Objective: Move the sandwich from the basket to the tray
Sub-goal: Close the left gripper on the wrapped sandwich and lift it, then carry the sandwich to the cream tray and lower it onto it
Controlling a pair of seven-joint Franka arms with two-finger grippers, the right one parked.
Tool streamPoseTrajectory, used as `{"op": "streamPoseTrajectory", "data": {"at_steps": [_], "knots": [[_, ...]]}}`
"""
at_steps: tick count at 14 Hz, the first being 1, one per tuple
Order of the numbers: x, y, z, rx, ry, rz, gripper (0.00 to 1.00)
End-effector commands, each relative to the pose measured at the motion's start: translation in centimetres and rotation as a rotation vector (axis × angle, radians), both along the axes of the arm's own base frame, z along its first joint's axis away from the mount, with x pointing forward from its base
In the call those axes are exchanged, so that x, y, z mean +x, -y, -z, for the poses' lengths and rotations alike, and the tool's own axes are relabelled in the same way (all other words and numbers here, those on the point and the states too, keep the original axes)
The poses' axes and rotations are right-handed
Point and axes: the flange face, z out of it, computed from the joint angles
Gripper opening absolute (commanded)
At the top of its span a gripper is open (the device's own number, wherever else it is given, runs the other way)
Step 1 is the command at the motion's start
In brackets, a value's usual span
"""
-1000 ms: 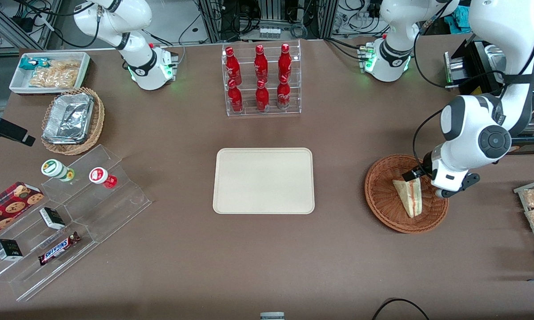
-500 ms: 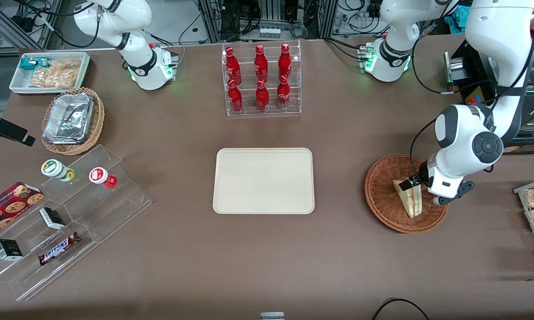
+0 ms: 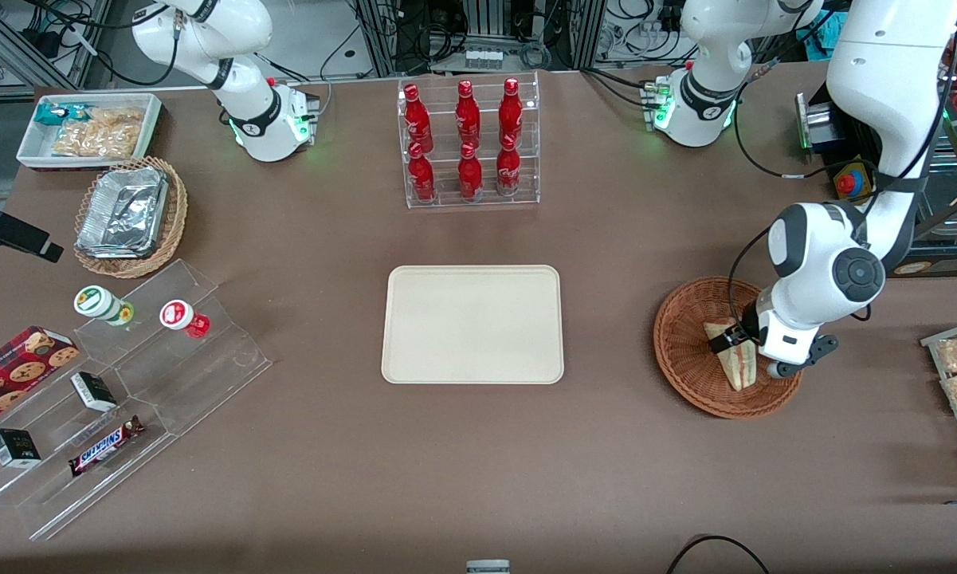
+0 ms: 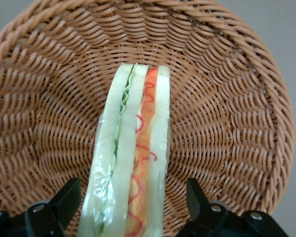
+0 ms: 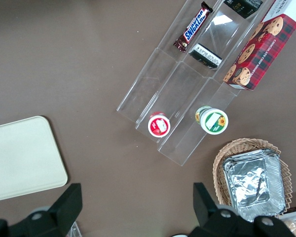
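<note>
Gripper, front view: left arm's gripper (image 3: pixel 731 338) low inside the basket (image 3: pixel 685 359), at the sandwich's end farther from the camera; one dark finger shows against the bread.
Sandwich, front view: sandwich (image 3: pixel 737 367) lies in the basket, roughly in the middle, its filling stripe running along its length.
Tray, front view: cream tray (image 3: pixel 472 324) sits flat at the middle of the table (image 3: pixel 478 462), well apart from the basket, nothing on it.
Bottle rack, front view: clear rack of red bottles (image 3: pixel 468 143) stands farther from the camera than the tray, near the table's edge.
Gripper, left wrist view: gripper (image 4: pixel 133 200) spread wide, one finger (image 4: pixel 66 197) on each flank of the sandwich (image 4: pixel 133 163), gaps visible on both sides.
Sandwich, left wrist view: wedge rests on edge across the woven floor of the basket (image 4: pixel 227 108), green layer and red-orange layer facing the lens.
Tray, right wrist view: two rounded corners of the tray (image 5: pixel 24 158) on the brown table (image 5: pixel 89 59).
Display steps, right wrist view: clear stepped stand (image 5: pixel 182 98) carries two small tubs, a chocolate bar and a cookie box.
</note>
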Motion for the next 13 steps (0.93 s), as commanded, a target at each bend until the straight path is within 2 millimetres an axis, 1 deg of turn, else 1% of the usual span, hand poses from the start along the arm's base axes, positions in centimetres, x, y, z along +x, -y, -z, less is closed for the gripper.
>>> {"op": "streamPoseTrajectory", "data": {"at_steps": [1,2,3,4,6,7,9,10,11,12,13], "knots": [[0.3,0.2,-0.2,-0.007,0.01,-0.017,0.4],[0.3,0.3,-0.4,-0.007,0.011,-0.022,0.3],[0.3,0.3,-0.6,-0.006,0.012,-0.025,0.26],[0.4,0.5,-1.0,-0.004,0.017,-0.019,0.24],[0.8,1.0,-3.5,0.003,0.047,-0.01,0.2],[0.9,1.6,-5.1,0.01,0.029,0.007,0.2],[1.2,4.3,-9.2,0.026,-0.024,0.061,0.2],[0.7,6.1,-11.1,0.028,-0.043,0.095,0.2],[0.0,7.9,-12.3,0.031,-0.048,0.13,0.19],[-1.0,10.8,-13.2,0.029,-0.055,0.183,0.18],[-2.0,14.0,-13.5,0.023,-0.062,0.243,0.18]]}}
